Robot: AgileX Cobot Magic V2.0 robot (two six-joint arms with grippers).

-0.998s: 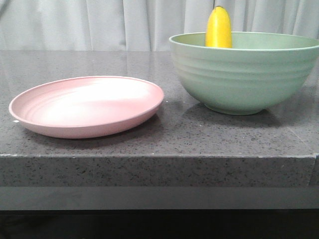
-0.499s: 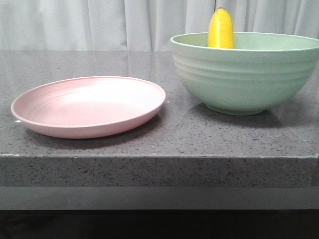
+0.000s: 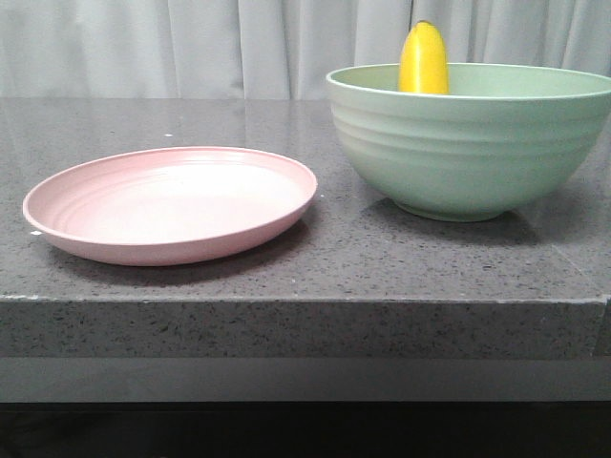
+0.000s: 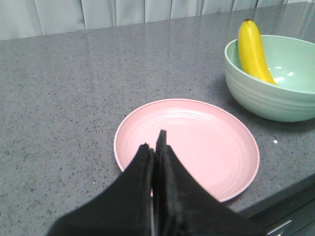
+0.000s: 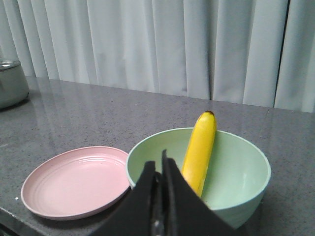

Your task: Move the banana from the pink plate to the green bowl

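Since the banana [image 5: 199, 150] is propped inside the green bowl [image 5: 246, 191], its dark tip leaning over the rim, the transfer is judged complete. Beside the bowl, the pink plate [image 3: 172, 202] lies bare. Both the left gripper [image 4: 153, 147] and right gripper [image 5: 160, 169] are seen closed, holding nothing. A metal pot [image 5: 12, 81] stands well apart, and nothing is obstructed.

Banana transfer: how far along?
Looks done. The banana leans inside the green bowl, its tip poking above the rim. The pink plate holds nothing. In hand: nothing; the left pincer is shut over the plate and the right pincer is shut near the bowl, neither gripping anything. Left: nothing on the transfer itself, at most parking the arms.
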